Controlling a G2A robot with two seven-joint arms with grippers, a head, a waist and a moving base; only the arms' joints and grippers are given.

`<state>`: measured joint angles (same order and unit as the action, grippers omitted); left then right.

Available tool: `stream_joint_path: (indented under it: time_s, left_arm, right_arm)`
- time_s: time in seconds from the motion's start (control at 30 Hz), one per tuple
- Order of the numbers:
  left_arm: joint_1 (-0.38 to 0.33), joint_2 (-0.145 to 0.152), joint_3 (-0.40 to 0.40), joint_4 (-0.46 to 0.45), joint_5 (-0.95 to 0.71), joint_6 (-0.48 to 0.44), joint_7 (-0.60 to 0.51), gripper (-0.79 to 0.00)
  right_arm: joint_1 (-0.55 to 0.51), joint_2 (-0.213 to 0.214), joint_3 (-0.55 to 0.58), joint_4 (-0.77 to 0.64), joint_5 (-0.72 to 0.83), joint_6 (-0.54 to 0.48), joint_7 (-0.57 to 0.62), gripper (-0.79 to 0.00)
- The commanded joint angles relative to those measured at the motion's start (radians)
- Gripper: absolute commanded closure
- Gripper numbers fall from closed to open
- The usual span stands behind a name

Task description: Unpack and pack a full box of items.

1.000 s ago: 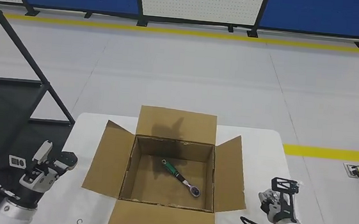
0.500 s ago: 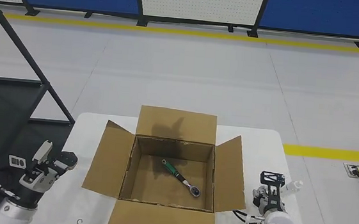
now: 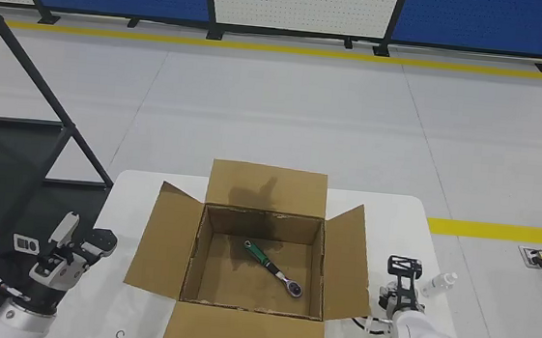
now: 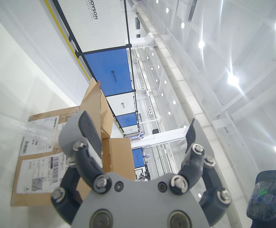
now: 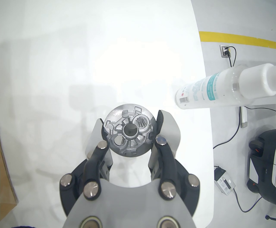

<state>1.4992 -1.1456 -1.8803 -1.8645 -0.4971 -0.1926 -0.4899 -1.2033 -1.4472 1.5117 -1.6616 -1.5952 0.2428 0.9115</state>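
left gripper (image 4: 140, 123) wide, right gripper (image 5: 130, 127) clamped

Box (image 3: 267, 186): cardboard, flaps open, mid-table.
Wrench (image 3: 273, 269): green-handled; you'll see it flat inside.
Metal disc (image 5: 129, 135): clamped in right gripper (image 5: 130, 121).
Bottle (image 5: 215, 90): white, at the table's right edge.

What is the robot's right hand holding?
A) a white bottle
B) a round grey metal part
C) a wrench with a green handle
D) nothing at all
B: the right gripper has its fingers pressed on both sides of the round grey metal part, while the wrench lies in the box and the bottle lies apart from the gripper.
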Motion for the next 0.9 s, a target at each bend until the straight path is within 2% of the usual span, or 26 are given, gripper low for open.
stream_joint_path:
  time_s: [0.0,0.27,0.4,0.43,0.53,0.63,0.77,0.87]
  left_arm:
    - [0.0,0.0,0.0,0.0,0.0,0.0,0.0,-0.785]
    - [0.0,0.0,0.0,0.0,0.0,0.0,0.0,-0.785]
    - [0.0,0.0,0.0,0.0,0.0,0.0,0.0,-0.785]
    - [0.0,0.0,0.0,0.0,0.0,0.0,0.0,-0.785]
    - [0.0,0.0,0.0,0.0,0.0,0.0,0.0,-0.785]
    - [0.0,0.0,0.0,0.0,0.0,0.0,0.0,-0.785]
    - [0.0,0.0,0.0,0.0,0.0,0.0,0.0,-0.785]
    - [0.0,0.0,0.0,0.0,0.0,0.0,0.0,-0.785]
  right_arm:
    - [0.0,0.0,0.002,0.003,0.004,0.001,-0.002,-0.163]
    - [-0.011,0.001,0.011,-0.013,0.017,0.007,-0.002,-0.61]
    - [-0.026,0.001,0.019,-0.046,0.022,0.012,-0.004,-0.717]
    - [-0.032,0.001,0.022,-0.058,0.029,0.014,-0.007,-0.739]
    - [-0.052,0.003,0.036,-0.094,0.028,0.017,-0.013,-0.73]
    - [-0.086,0.004,0.063,-0.165,0.044,0.031,-0.025,-0.757]
    - [-0.167,0.006,0.106,-0.327,0.082,0.041,-0.063,-0.757]
    - [-0.23,0.006,0.121,-0.465,0.093,0.045,-0.097,-0.785]
